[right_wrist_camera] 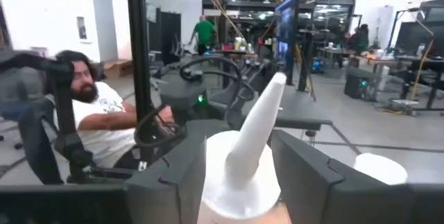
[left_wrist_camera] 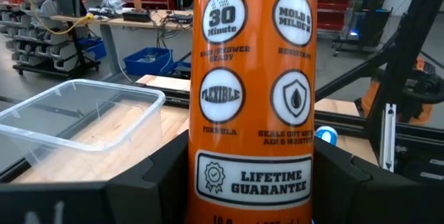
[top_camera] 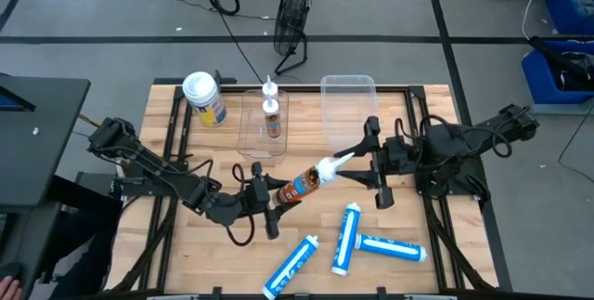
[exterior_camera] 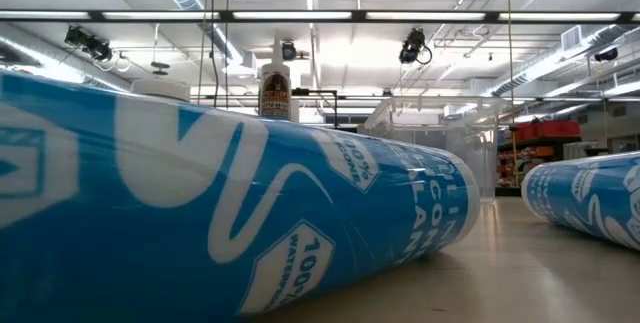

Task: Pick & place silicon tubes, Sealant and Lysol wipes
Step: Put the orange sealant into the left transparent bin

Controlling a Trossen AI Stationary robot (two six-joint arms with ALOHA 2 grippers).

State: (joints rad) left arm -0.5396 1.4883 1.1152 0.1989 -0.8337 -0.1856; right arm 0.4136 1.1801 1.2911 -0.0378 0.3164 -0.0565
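Observation:
An orange sealant tube [top_camera: 302, 187] with a white nozzle [top_camera: 334, 163] lies slanted between my two grippers at the table's middle. My left gripper [top_camera: 266, 198] is shut on its base end, and my right gripper [top_camera: 360, 159] is open around its nozzle end. The Lysol wipes canister [top_camera: 204, 98] stands upright on its base at the far left. A second sealant tube [top_camera: 271, 119] stands in a clear bin [top_camera: 263, 142]. Three blue silicone tubes [top_camera: 292, 266], [top_camera: 345, 237], [top_camera: 390, 247] lie on their sides near the front edge. My left gripper pinches the orange tube's body [left_wrist_camera: 253, 182] between its two fingers [left_wrist_camera: 159, 182], near the base end. The fingers come level from the table's left side. My right gripper has the tube's white shoulder [right_wrist_camera: 236, 189] at the foot of the nozzle between its two fingers [right_wrist_camera: 173, 182]. The fingers come level from the table's right side, and the nozzle [right_wrist_camera: 260, 123] points back past them.
A second clear bin [top_camera: 348, 105] stands at the far middle with nothing in it that shows. The blue tubes fill the low view [exterior_camera: 250, 213], [exterior_camera: 590, 203]. A black fan [top_camera: 292, 12] stands beyond the table. A seated person [right_wrist_camera: 97, 113] shows off the table's left side.

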